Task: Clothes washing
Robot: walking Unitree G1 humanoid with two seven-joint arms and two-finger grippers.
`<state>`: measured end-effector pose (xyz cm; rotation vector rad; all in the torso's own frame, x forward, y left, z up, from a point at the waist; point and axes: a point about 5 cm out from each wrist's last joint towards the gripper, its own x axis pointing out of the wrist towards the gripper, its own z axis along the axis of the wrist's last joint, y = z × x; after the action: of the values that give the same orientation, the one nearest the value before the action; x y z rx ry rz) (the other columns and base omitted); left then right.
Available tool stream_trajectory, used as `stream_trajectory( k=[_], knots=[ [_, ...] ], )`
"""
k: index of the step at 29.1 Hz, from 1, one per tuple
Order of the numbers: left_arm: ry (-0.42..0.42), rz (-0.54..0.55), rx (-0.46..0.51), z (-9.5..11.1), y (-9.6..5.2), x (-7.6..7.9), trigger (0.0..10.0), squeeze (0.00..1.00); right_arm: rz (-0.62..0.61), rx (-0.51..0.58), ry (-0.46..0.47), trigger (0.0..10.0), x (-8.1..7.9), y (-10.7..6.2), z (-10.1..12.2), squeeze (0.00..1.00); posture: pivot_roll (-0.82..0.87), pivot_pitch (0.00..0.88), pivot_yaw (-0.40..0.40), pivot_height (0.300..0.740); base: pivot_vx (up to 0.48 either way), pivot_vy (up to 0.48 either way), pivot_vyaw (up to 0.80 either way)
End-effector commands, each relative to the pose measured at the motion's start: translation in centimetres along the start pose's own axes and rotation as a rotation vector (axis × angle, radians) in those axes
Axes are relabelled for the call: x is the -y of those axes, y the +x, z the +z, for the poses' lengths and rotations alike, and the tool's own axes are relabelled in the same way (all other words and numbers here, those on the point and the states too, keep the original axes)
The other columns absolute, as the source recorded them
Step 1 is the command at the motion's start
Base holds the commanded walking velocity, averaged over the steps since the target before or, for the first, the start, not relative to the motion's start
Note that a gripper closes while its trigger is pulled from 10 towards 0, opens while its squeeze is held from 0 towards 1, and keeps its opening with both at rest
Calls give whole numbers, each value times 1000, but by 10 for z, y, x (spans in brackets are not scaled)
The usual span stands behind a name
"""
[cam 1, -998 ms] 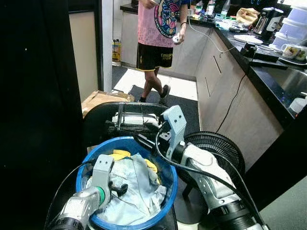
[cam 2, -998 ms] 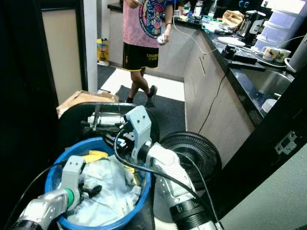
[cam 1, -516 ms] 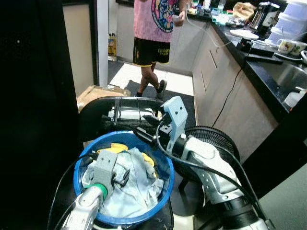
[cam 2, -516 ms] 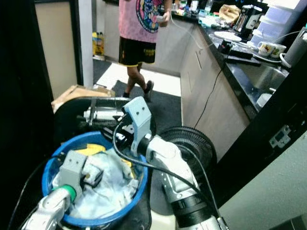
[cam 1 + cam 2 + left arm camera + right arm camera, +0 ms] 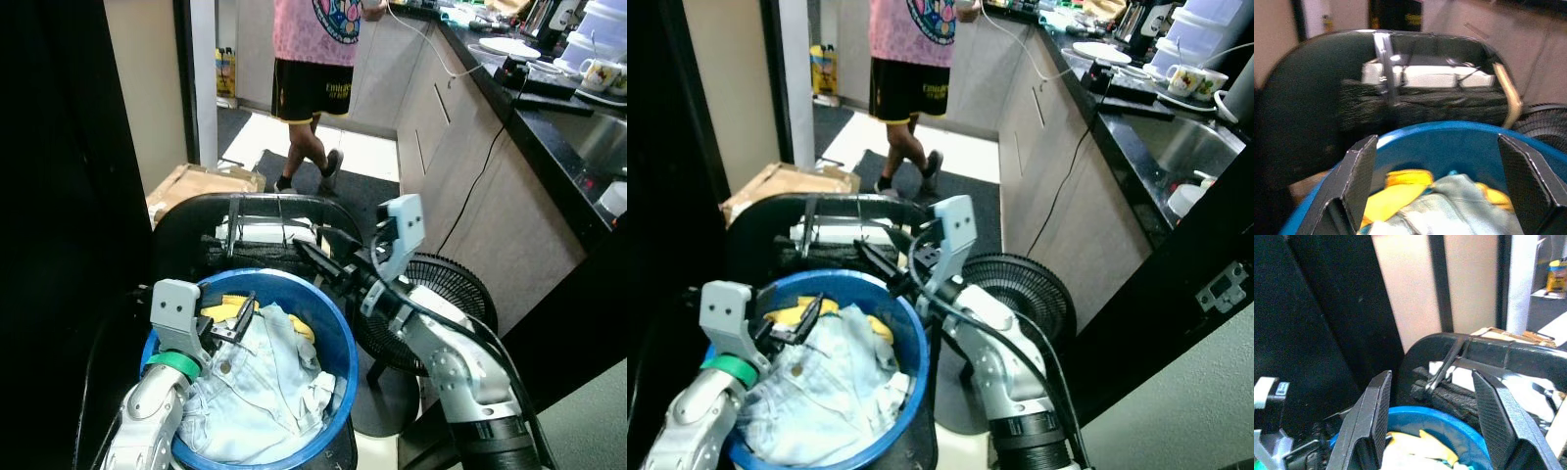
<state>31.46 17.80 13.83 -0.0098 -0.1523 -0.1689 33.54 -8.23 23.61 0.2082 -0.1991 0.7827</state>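
A blue basin (image 5: pixel 341 338) holds pale denim clothes (image 5: pixel 265 382) and a yellow cloth (image 5: pixel 223 311) at its far side. My left gripper (image 5: pixel 231 315) hovers over the basin's far-left part, just above the yellow cloth. In the left wrist view the left gripper (image 5: pixel 1436 142) is open, with nothing between its fingers (image 5: pixel 1360 176). My right gripper (image 5: pixel 321 262) reaches across the basin's far rim. It is open too, and the right wrist view shows the right gripper (image 5: pixel 1431 376) empty above the rim.
A black curved frame (image 5: pixel 196 230) with white parts stands right behind the basin. A floor fan (image 5: pixel 460 294) lies to the right. A person (image 5: pixel 313 88) stands ahead near a cardboard box (image 5: pixel 196 186). A kitchen counter (image 5: pixel 558 113) runs along the right, a dark wall along the left.
My left gripper has risen higher above the clothes. My right wrist has shifted right. The person has stayed in the same place, and the camera has tilted.
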Motion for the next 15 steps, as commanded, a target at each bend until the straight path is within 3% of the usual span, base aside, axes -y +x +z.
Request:
stream_trajectory(
  k=[1, 6, 8, 10, 11, 15],
  knots=[
    [16, 52, -77, -8, 3, -4, 10000, 0, -115, -65, -39, 10000, 17, -5, -15, 0, 9, 0, -35, 740, 0, 0, 0],
    [25, 57, -84, -5, 8, -6, 10000, 0, -154, -114, -90, 10000, 24, -7, -25, 0, 21, 0, -4, 740, 0, 0, 0],
    [48, 1, -74, 2, 17, -6, 10000, 0, -146, -136, -105, 10000, 23, -9, -33, 0, 42, 0, 82, 740, 0, 0, 0],
    [58, -21, -73, 4, 20, -7, 10000, 0, -142, -139, -107, 10000, 22, -9, -35, 0, 43, 0, 94, 740, 0, 0, 0],
    [65, -32, -87, 6, 22, -10, 10000, 0, -141, -139, -97, 10000, 20, -8, -36, 0, 34, 0, 148, 740, 0, 0, 0],
    [94, -55, -128, 3, 26, -16, 10000, 0, -153, -156, -118, 10000, 23, -8, -41, 0, 8, 0, 180, 740, 0, 0, 0]
  ],
)
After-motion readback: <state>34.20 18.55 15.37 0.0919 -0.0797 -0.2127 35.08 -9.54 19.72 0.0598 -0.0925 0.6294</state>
